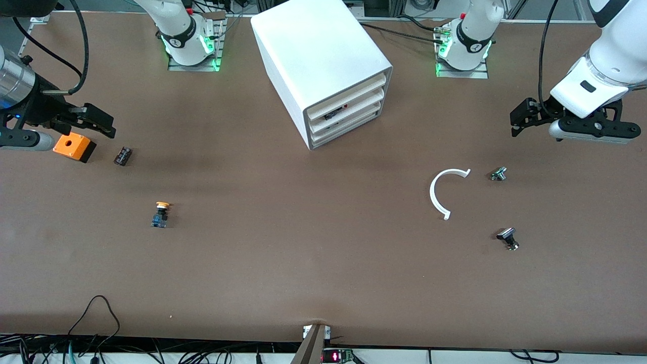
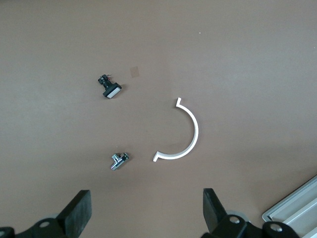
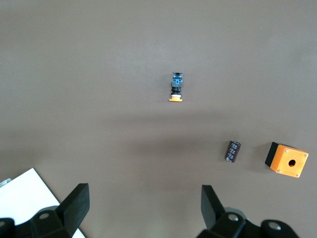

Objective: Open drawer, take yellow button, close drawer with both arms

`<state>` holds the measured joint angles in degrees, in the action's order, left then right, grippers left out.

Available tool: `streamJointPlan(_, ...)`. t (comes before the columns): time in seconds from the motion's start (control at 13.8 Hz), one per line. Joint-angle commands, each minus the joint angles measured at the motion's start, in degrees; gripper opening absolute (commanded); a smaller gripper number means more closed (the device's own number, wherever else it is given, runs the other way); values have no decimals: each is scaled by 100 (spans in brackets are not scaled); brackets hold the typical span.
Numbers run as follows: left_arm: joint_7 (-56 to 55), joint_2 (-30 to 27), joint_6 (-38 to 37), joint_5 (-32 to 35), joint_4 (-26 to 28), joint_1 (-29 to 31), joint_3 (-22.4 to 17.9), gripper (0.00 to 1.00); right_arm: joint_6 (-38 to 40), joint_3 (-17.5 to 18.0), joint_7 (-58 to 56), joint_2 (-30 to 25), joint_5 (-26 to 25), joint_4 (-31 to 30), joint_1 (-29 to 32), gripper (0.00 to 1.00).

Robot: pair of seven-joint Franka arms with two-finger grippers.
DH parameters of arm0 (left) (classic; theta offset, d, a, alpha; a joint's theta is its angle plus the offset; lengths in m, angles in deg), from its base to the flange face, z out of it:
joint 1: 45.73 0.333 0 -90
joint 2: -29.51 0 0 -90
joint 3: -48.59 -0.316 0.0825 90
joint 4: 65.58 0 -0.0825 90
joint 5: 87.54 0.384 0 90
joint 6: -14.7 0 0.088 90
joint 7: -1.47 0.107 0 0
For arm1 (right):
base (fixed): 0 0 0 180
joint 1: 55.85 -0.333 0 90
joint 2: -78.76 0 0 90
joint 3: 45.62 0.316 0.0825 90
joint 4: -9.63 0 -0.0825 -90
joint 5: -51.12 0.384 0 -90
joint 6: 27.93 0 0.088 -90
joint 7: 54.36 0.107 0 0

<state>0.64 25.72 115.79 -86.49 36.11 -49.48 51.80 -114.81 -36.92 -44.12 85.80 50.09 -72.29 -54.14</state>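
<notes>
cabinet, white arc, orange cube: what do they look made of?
Cabinet: looks like white plastic, smooth and matte; even color, rounded molded edges.
Arc: probably thin white plastic; uniform strip with small bent tabs at the ends.
Orange cube: likely plastic, orange top on a black base, a hole on top and small corner screws; could be painted metal.

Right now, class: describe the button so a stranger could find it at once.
Start at the white cabinet, then go to the right arm's end of the table. The button lies there, nearer the front camera than the orange cube and small black part. Only it has a yellow-orange cap on a blue body.
</notes>
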Motion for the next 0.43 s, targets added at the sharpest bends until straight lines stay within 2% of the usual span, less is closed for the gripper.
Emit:
streamJointPlan(0.0,83,63,-133,-35,-167,5,13,99,-22,44,39,-133,-90,-105,5,100)
streamJointPlan(0.36,74,63,-133,-35,-167,-3,22,99,-58,44,84,-107,-55,-96,23,100)
